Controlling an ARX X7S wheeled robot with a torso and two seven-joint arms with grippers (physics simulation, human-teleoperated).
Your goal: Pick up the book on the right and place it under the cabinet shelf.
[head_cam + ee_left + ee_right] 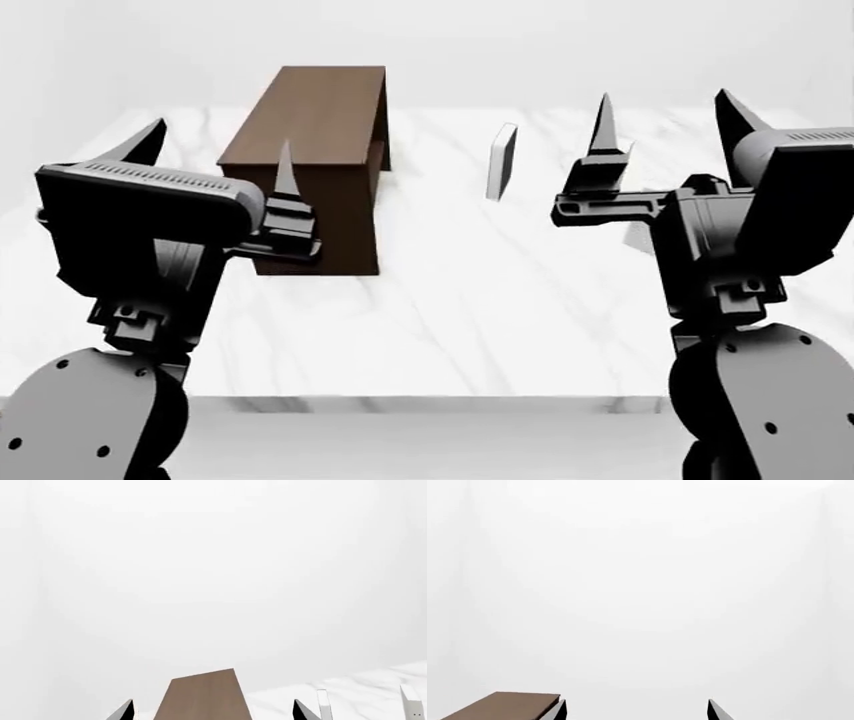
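Book on the right, a thin pale grey one, is mostly hidden behind the right arm; it may be the pale sliver beside that arm's wrist. Leftmost, the left gripper holds its dark, pointed fingers spread wide and empty. Beside it stands the tall, box-shaped dark brown wood-grain cabinet shelf on the white marble-veined table. A thin white-paged book with a dark cover stands upright further along. The right gripper is likewise splayed, holding nothing.
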